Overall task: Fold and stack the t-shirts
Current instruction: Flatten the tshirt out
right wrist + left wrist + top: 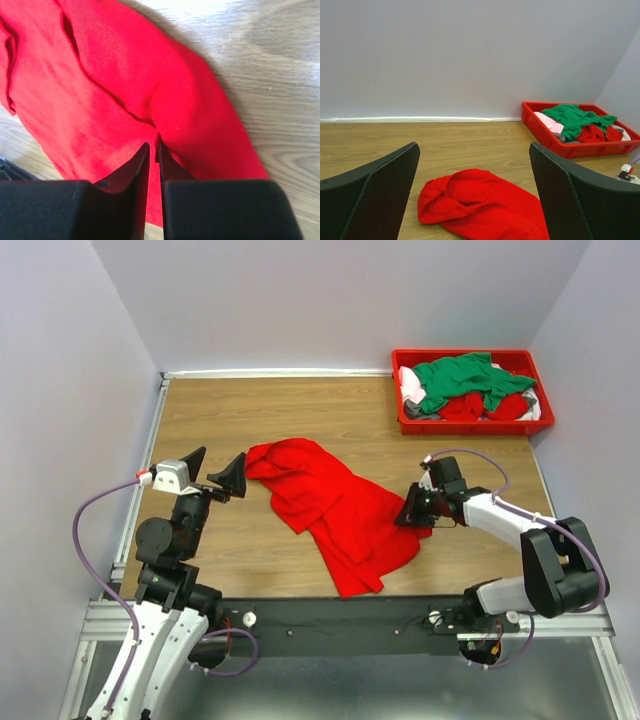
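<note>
We see the right claw pinching a fold of the red t-shirt; the left claw gapes wide beside it.

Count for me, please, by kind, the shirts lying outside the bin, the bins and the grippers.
loose red t-shirt: 1
red bin: 1
grippers: 2 (left gripper, right gripper)
Total: 4

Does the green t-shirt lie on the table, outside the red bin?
No, the green t-shirt lies inside the red bin, on top of the other shirts.
</note>
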Controlling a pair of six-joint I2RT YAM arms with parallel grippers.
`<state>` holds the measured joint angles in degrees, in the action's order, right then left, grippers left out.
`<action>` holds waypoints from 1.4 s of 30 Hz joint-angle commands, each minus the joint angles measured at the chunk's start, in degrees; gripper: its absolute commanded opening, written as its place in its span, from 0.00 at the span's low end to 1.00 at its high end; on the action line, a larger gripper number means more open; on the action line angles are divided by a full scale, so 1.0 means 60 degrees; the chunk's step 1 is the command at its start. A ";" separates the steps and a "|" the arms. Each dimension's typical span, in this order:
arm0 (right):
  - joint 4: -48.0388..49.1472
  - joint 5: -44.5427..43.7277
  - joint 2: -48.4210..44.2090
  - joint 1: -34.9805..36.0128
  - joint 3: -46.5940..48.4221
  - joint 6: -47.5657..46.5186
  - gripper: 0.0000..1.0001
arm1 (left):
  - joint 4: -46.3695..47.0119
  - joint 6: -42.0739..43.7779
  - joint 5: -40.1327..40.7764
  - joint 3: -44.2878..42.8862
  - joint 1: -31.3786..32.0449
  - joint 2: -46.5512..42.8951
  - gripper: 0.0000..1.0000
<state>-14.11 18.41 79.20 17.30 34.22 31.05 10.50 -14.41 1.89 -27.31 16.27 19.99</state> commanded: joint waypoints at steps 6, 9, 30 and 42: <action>0.0345 0.0285 0.0467 0.0017 -0.0019 -0.0150 0.19 | -0.0095 0.0073 -0.0183 -0.0238 0.0027 -0.0138 0.98; 0.0345 0.0227 0.0643 0.0017 -0.0063 -0.0180 0.19 | -0.0095 0.0073 -0.0169 -0.0238 0.0042 -0.0138 0.98; -0.1384 -0.0856 0.1401 0.0032 0.8993 -0.2126 0.01 | -0.0037 -0.0088 -0.0183 -0.0165 0.0042 0.0037 0.98; -0.1209 -0.1675 0.6997 0.0280 1.6383 -0.3547 0.01 | 0.0066 -0.0160 -0.0710 -0.0151 0.0042 0.0696 0.97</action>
<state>-20.73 12.91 114.08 17.63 123.68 14.17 10.50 -14.66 0.58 -27.31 16.27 22.94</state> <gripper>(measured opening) 0.011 0.980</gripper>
